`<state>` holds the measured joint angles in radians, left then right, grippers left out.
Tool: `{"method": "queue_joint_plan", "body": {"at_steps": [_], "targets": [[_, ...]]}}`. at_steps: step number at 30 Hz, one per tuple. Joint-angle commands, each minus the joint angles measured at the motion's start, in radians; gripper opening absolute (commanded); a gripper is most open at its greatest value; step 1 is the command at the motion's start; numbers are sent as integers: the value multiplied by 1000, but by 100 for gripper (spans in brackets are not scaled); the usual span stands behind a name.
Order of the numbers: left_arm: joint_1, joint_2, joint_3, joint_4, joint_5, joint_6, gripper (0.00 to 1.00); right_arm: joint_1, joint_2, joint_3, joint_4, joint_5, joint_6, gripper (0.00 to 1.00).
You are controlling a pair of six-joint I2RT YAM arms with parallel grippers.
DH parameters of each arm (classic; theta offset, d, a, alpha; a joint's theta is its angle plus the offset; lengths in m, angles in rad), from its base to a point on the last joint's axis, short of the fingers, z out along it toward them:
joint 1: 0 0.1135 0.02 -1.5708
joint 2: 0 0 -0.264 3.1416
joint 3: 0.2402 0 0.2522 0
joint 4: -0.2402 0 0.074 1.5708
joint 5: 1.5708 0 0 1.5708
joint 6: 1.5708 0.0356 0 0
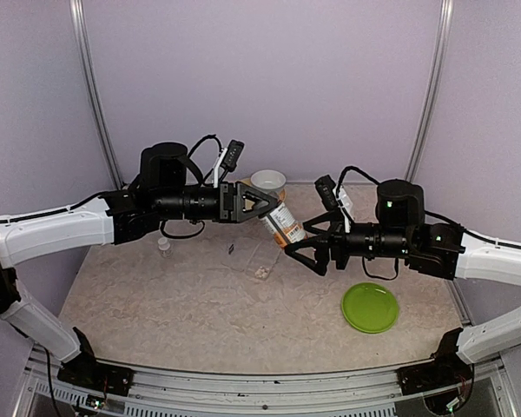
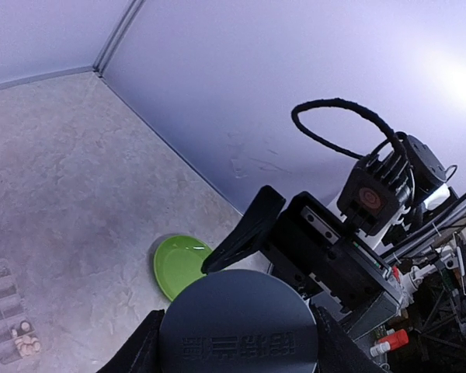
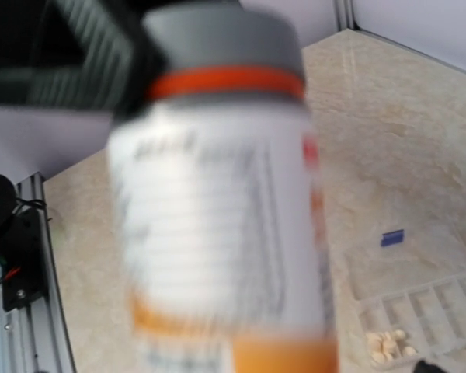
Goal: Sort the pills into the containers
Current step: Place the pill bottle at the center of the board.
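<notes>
An orange pill bottle (image 1: 286, 226) with a white label hangs tilted above the table. My left gripper (image 1: 273, 207) is shut on its grey cap (image 2: 238, 322), with a finger pressed on each side. My right gripper (image 1: 302, 244) stands open at the bottle's lower end, its fingers spread and apart from it. The bottle (image 3: 225, 194) fills the right wrist view, blurred, and hides that gripper's fingers. The clear compartment box, the containers (image 1: 250, 258), lies on the table below the bottle. Whitish pills (image 1: 262, 272) sit in one end compartment (image 3: 388, 346).
A white bowl (image 1: 267, 181) stands at the back behind the bottle. A green plate (image 1: 370, 307) lies at the front right. A small clear vial (image 1: 164, 247) stands at the left. A small blue tag (image 3: 392, 237) lies by the box.
</notes>
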<state>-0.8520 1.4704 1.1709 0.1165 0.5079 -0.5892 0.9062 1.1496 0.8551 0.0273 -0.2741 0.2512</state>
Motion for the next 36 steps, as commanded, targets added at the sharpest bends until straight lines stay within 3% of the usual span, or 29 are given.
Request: {"method": "queue_joint_plan", "body": {"at_steps": [1,16,26,36], "targets": [[31,-65,-11,-82,-99,43,37,-13,-12,-8,-35,61,-17,100],[139,-58,11,-311,-456,188,38,-12,-44,-49,-72,186,-23,100],[258,-18,-16,-362,-582,148,38,-13,-83,-95,-76,220,-17,100],[267,-35,-96,-454,-682,108,38,-17,-85,-125,-59,226,-13,100]]}}
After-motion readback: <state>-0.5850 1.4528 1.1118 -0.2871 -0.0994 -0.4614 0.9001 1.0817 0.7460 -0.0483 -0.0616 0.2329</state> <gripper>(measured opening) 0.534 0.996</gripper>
